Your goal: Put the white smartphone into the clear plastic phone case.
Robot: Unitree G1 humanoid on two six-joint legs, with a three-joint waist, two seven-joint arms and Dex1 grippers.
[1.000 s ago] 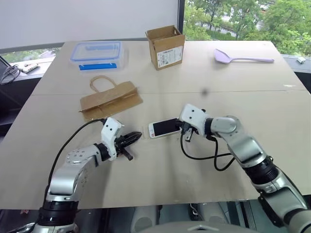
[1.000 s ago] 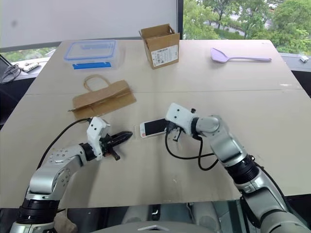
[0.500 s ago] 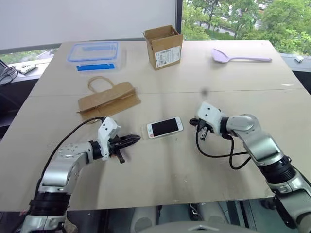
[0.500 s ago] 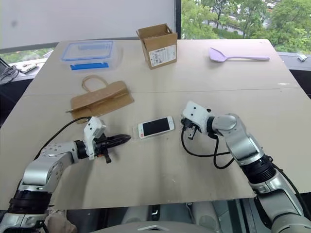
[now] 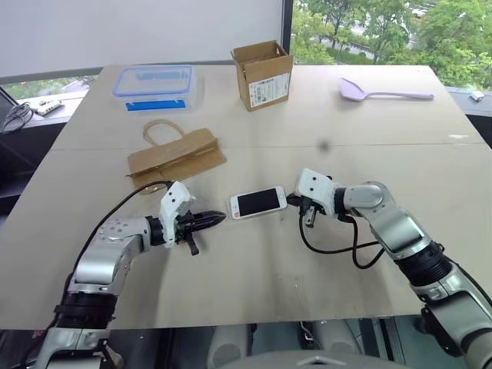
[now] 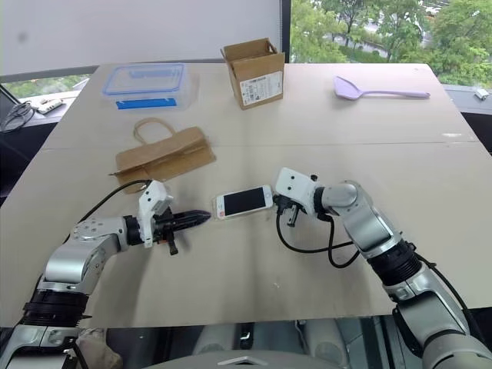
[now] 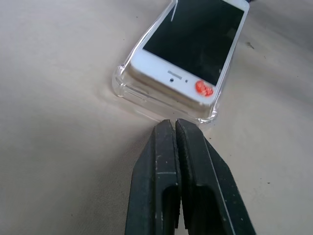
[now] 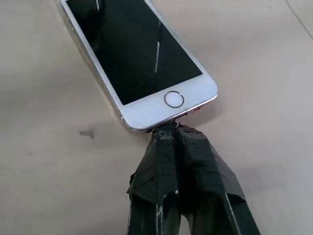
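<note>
While white smartphone (image 7: 188,49) sits in clear plastic phone case (image 7: 161,105), left gripper (image 7: 175,128) and right gripper (image 8: 168,132) closed, empty.

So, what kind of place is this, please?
Probably an office or lab test room, not a home: a large plain table beside big windows with trees outside, and unrelated items such as a cardboard box and a spatula.

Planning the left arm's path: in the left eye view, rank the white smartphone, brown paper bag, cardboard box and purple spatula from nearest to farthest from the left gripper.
From the left gripper:
1. White smartphone, just beyond its tips, mid-table.
2. Brown paper bag, behind it.
3. Cardboard box, far edge, centre.
4. Purple spatula, far right corner.
</note>
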